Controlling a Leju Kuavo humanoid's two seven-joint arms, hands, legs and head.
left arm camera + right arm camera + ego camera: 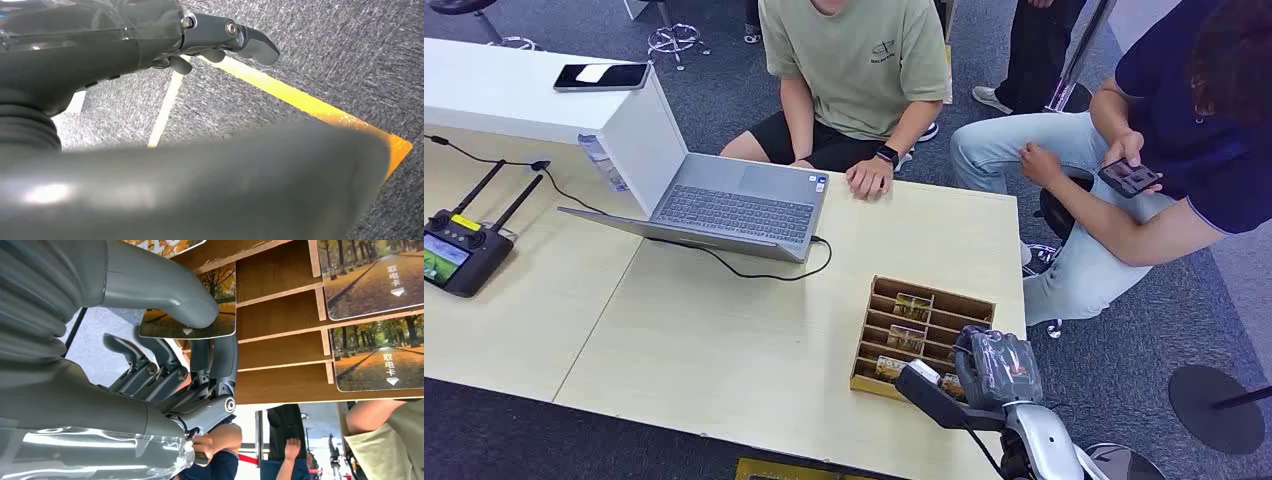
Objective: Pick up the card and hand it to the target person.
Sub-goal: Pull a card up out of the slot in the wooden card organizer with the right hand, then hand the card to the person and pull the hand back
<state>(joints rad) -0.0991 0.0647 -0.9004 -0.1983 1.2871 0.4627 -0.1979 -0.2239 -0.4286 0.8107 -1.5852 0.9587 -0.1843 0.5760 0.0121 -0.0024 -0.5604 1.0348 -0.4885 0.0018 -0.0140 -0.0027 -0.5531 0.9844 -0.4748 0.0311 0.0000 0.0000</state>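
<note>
The right hand (994, 365) sits at the near right corner of the wooden card rack (921, 338), which stands on the bench (724, 350). From the head view the hand covers that corner of the rack, so the contact is hidden there. In the right wrist view the thumb (165, 290) lies on one face of a card (200, 322) and the fingers (220, 365) sit behind its other face: the card is pinched, with its base still among the rack's slats. The card's print is partly covered by the thumb. Several more cards (372, 282) stand in other slots of the rack.

The left hand (220, 42) hangs over grey carpet (325, 45) with a yellow line (305, 102). Its fingers are nearly straight and hold nothing. A blurred dark shape blocks much of that view.

Beyond the rack, a seated person (854, 70) rests a hand on the bench edge beside a laptop (734, 205); the face is cut off.
</note>
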